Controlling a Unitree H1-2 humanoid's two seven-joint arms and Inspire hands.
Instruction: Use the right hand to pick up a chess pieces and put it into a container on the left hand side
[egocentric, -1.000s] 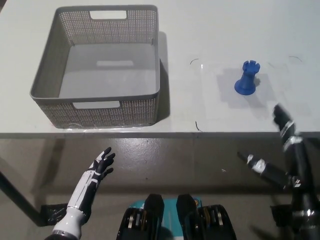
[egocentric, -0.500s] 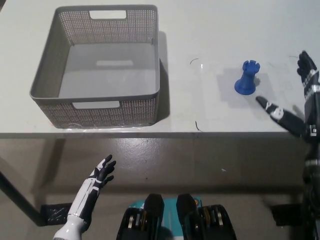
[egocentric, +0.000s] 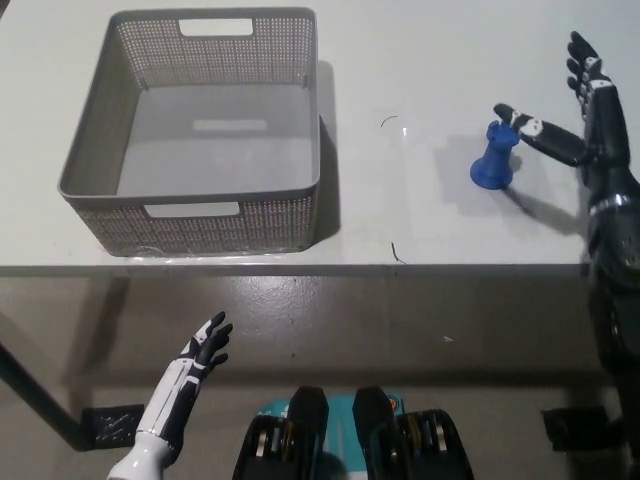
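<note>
**Black hand spread beside the blue rook, basket bare**

At the lower left, below the table edge, the white left hand (egocentric: 203, 345) rests over the floor with its fingers spread and nothing in it.

On the white table (egocentric: 420, 50), toward the left, stands a grey mesh basket (egocentric: 300, 140) with cut-out handles in its near and far walls. Nothing lies inside it.

A few small dark marks show on the tabletop between the basket and the chess piece.

Well to the right of the basket, the blue rook (egocentric: 494, 158) stands upright on the table, its notched top uppermost.

At the far right, the black right hand (egocentric: 580, 125) reaches over the table from the right edge. Its fingers are spread apart and hold nothing. One finger stretches leftward and its tip sits at the rook's top; whether it touches the piece cannot be told. The other fingers point up and away from the rook.
</note>
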